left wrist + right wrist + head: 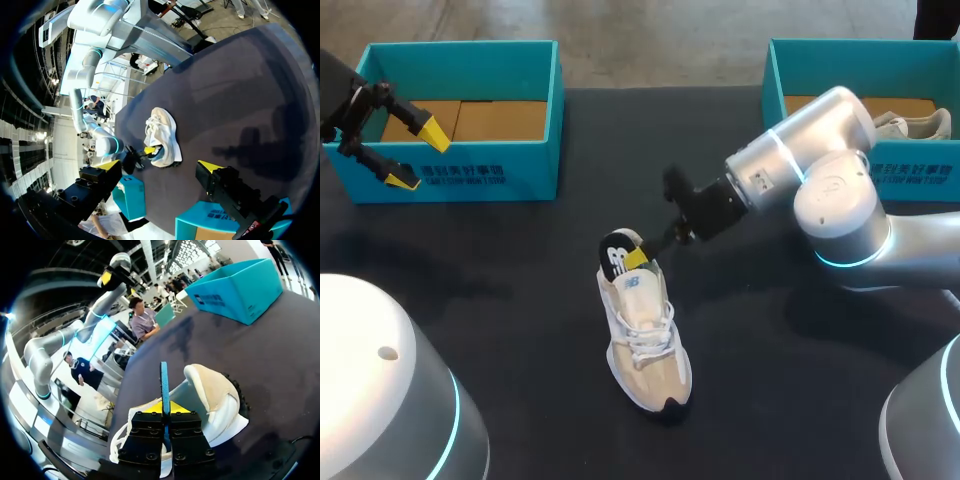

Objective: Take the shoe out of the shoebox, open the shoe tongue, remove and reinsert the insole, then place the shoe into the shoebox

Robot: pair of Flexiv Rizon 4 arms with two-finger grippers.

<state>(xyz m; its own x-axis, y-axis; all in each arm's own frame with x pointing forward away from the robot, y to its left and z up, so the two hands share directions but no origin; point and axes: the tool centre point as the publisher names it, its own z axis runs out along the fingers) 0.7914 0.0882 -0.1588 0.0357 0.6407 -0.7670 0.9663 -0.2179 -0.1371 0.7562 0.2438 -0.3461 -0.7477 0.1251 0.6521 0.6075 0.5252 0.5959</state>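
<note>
White shoe (162, 131) on dark table (240, 85), right claw (148, 150) at its heel (left claw (159, 166) spread wide)

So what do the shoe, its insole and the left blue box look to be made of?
Shoe: soft fabric, matte beige toe, white woven laces, dark rubbery-looking sole. Insole, pinched in the right gripper: a thin stiff sheet, blue at its edge, probably foam. Box: likely cardboard, matte blue outside, bare brown inside.
</note>
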